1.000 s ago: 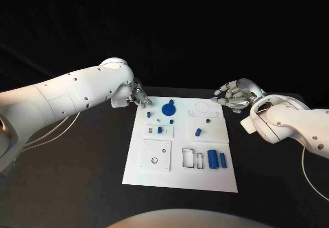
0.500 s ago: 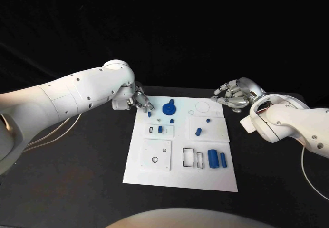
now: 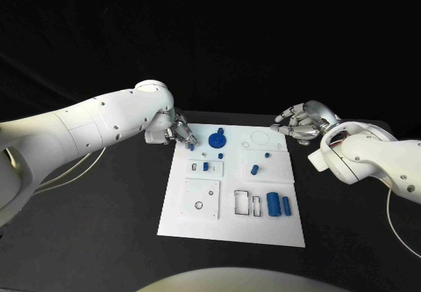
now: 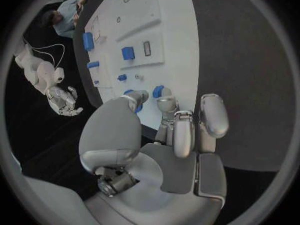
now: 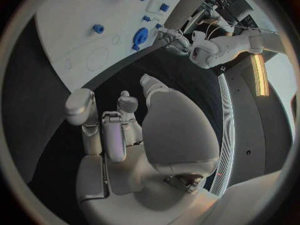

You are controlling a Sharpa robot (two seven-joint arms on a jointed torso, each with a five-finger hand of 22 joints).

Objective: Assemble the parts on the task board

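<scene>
The white task board [image 3: 232,182] lies in the middle of the black table. On it are a round blue part [image 3: 216,141], several small blue pieces and two blue cylinders [image 3: 278,204]. My left hand [image 3: 182,132] hovers at the board's far left corner. Its fingers [image 4: 166,104] are apart and their tips are just short of a small blue piece [image 4: 158,91], also seen on the board [image 3: 192,146]. My right hand [image 3: 300,123] hangs off the board's far right corner, fingers loosely bent and holding nothing; the left wrist view shows it too [image 4: 62,99].
Outlined recesses [image 3: 246,202] sit beside the cylinders, and a square plate [image 3: 201,198] lies on the near left of the board. Black table [image 3: 105,207] surrounds the board on all sides. White cables trail from both arms.
My left hand has crept to the right, toward the small blue piece at the board's far left corner. The right hand has stayed where it was.
</scene>
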